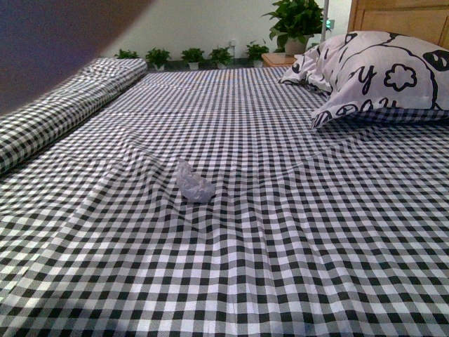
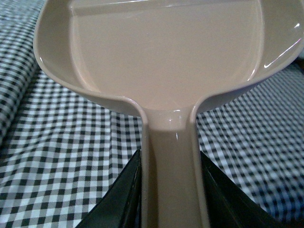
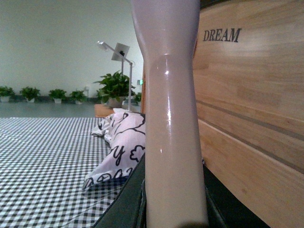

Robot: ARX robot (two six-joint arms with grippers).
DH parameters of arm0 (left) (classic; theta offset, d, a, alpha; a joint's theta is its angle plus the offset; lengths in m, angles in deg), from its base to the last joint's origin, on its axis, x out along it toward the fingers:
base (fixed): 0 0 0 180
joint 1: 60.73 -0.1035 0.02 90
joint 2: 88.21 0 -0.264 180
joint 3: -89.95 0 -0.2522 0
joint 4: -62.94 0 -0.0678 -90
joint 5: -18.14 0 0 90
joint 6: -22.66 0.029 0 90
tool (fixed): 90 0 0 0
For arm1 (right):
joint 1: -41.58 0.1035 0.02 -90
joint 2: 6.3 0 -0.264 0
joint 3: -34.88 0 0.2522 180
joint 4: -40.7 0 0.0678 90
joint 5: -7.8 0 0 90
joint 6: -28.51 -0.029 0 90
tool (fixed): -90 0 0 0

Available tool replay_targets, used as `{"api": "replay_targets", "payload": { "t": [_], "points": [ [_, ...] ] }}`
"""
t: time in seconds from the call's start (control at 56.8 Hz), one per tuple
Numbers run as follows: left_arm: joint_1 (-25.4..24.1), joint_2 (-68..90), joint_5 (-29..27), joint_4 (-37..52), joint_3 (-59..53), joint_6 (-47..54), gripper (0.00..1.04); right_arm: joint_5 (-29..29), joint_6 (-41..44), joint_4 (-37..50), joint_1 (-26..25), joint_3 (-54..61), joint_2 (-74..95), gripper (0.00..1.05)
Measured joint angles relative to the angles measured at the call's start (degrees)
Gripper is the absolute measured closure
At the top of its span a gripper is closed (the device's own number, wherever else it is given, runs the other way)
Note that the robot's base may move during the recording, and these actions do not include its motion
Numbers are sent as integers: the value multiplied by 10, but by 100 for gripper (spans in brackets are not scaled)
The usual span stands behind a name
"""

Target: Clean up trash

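Checked bedsheet (image 1: 280, 267) fills our near view, and in its middle lies the trash (image 1: 193, 184), a crumpled white wad, not yet swept up. Our left hand (image 2: 171, 190) grips the empty beige dustpan (image 2: 166, 57); our right hand (image 3: 173, 209) grips a pale handle (image 3: 171, 118). We read "DREAM" on the wooden headboard (image 3: 247, 95).

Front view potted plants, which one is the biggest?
The leafy plant in the white pot on the wooden nightstand, behind the patterned pillow; the small plants form a low row along the wall.
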Motion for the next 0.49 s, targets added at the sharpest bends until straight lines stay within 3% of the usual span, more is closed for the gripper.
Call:
{"api": "replay_targets", "payload": {
  "t": [0.176,0.37,0.493],
  "points": [
    [-30,64,36,-62,1,158,76,-2,0,0,0,0,0,85],
    [-37,91,49,-76,-12,266,76,-2,0,0,0,0,0,85],
    [-66,127,48,-79,-13,327,76,-2,0,0,0,0,0,85]
  ]
}}
